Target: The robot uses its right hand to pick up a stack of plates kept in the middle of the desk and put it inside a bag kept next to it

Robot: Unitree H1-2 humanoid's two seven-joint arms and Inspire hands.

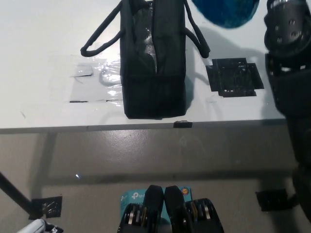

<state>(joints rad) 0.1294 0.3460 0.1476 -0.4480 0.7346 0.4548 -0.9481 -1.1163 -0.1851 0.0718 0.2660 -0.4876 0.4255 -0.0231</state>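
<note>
The blue plates (224, 11) are up at the far edge of the bench (39, 53), right of the black bag (153, 58). The black arm (289, 73) reaches there; its robot hand is hidden, so I cannot tell its grip. The white robot hand (34, 227) rests low, too cut off to tell.

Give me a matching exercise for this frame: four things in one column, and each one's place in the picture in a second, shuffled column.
Things:
1. black bag
2. blue plates
3. black tape patch
4. left hand

Places:
A. bottom left corner, below the desk's edge
B. top edge, right of the bag's handles
C. on the desk, between the bag and the right arm
D. standing on the desk's middle, handles spread to both sides

Pairs: 1-D, 2-B, 3-C, 4-A
</note>
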